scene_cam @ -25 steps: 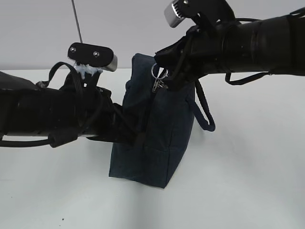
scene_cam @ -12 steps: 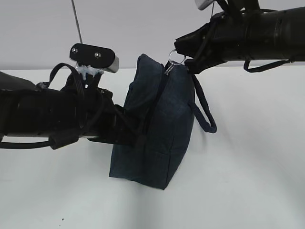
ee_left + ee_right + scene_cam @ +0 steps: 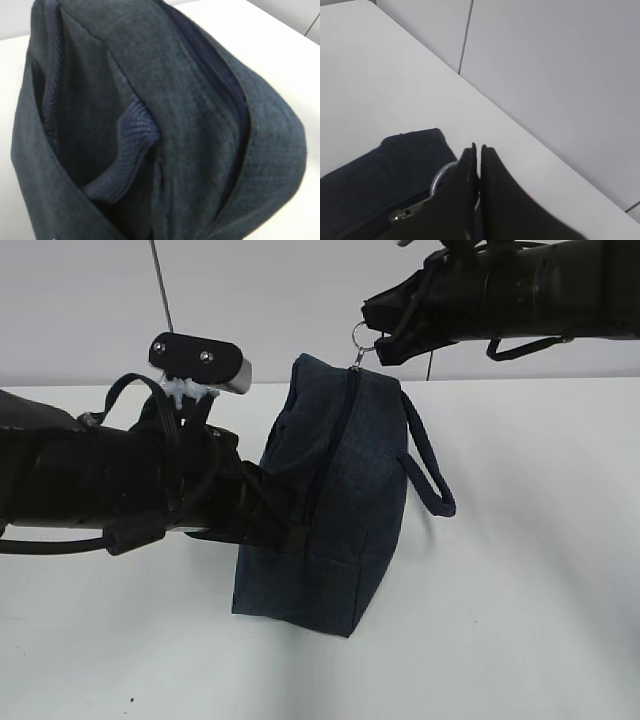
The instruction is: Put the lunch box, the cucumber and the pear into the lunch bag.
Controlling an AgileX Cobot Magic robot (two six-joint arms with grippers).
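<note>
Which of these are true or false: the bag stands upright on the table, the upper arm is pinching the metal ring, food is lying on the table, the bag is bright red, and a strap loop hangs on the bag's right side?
1. The lunch bag stands upright on the white table. True.
2. The right gripper is shut on the metal ring pull at the bag's top. True; the right wrist view shows its fingers pressed together over the ring.
3. Food is lying on the table beside the bag. False; no food shows in any view.
4. The bag is bright red. False; it is dark navy.
5. A strap handle loops down the bag's right side in the exterior view. True.
</note>
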